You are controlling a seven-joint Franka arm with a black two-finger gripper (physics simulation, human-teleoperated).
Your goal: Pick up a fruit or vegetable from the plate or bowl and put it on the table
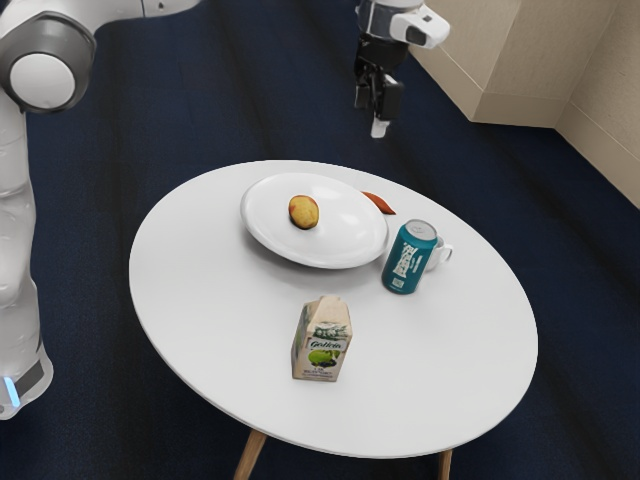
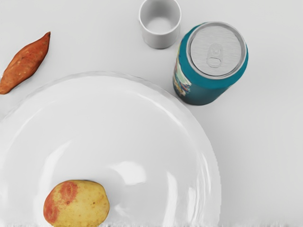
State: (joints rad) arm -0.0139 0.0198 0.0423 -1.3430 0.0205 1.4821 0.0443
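Potato (image 2: 76,203) (looks like one) sits on the plate (image 1: 350,236), near the middle, not touching the rim. Handling guess: firm, light to moderate weight, dry skin, not fragile. Rounded ends, so a pinch at a tip could squirt it out or set it rolling. Best hold: across the narrower width, at mid-length, pads low on the flanks. Plate looks glossy; a sideways shove may slide potato or plate, so come straight down and lift straight up.

Gripper (image 1: 379,128) is up in the air, well above the tabletop. Jaw state: can't tell from these pictures, so confirm they're wide before descent.

Edges: plate rim rises around the potato; clear it before any lateral move. Can (image 1: 410,257) stands upright just beside the plate, tall enough to clip with a low swing. Cup (image 2: 160,24) is near the can, on its far side from the carton (image 1: 321,339). Sweet potato (image 2: 25,64) is already on the table (image 1: 225,310), off the plate.

Open room: bare table between plate and carton, plus the stretch on the carton's exterior-view-left side. Either should do for set-down. Keep inboard of the table edge, release low; it may roll.
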